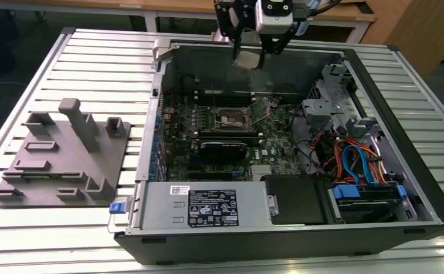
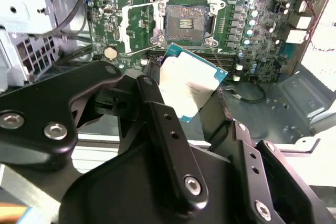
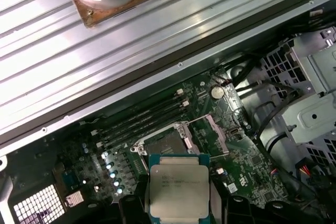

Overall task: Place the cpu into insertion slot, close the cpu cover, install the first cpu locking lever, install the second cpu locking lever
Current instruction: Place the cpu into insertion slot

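**A:** What is the black two-fingered gripper (image 1: 249, 56) doing?

**B:** Its fingers are drawn in on two opposite edges of the small flat square cpu with the pale silver-grey metal face (image 2: 189, 85). They are open no wider than the chip itself. In both wrist views the metal face is towards the cameras and the chip sits between the dark fingers.

**A:** Where does the chip hang?

**B:** In the exterior view it is up over the far side of the open black computer case (image 1: 427, 200), well above the green motherboard (image 1: 206, 151) and well apart from it. It looks slightly tilted there.

**A:** And the target?

**B:** The insertion slot, a small dark square socket with a silvery rim (image 2: 184, 22), lies bare on the board. The cpu cover, a thin silvery frame plate with a square window (image 2: 140, 6), is swung open beside it. Nothing is in the socket.

**A:** So which step is this?

**B:** I judge it the first, carrying the chip to the socket. The cover is not yet closed.

**A:** What does seating it call for?

**B:** As I read it, the chip must be centred over the socket, levelled and squared to the rim. It should then go down gently, because a skewed corner could catch the rim or the contacts.
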{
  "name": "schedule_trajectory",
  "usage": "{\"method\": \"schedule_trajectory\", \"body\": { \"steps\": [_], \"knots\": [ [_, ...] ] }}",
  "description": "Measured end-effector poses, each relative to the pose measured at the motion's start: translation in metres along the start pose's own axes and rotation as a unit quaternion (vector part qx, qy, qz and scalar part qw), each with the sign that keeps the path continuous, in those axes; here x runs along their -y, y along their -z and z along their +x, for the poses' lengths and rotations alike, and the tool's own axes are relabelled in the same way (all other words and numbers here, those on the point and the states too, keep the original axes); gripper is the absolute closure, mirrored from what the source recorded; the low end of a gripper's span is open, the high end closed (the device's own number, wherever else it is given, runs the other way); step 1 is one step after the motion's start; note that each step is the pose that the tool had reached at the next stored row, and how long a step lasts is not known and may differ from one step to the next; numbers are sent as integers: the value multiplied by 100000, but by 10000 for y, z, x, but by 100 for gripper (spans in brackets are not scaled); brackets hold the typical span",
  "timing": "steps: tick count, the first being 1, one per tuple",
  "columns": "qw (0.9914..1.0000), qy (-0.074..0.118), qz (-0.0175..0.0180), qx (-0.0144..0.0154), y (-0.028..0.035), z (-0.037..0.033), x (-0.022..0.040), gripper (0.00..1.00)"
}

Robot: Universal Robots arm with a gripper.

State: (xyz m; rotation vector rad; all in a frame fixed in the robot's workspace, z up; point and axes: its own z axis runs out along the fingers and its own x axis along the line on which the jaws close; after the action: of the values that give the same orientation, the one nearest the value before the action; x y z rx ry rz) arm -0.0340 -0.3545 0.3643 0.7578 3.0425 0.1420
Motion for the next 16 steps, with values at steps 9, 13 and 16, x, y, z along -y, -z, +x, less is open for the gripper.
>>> {"method": "schedule_trajectory", "body": {
  "steps": [9,13,16],
  "knots": [
    [99989,-1508,-33,135,-1,0,0,46],
    [99988,-1558,-32,139,-1,0,0,46],
    [99987,-1596,-37,141,-1,0,0,46]
  ]
}}
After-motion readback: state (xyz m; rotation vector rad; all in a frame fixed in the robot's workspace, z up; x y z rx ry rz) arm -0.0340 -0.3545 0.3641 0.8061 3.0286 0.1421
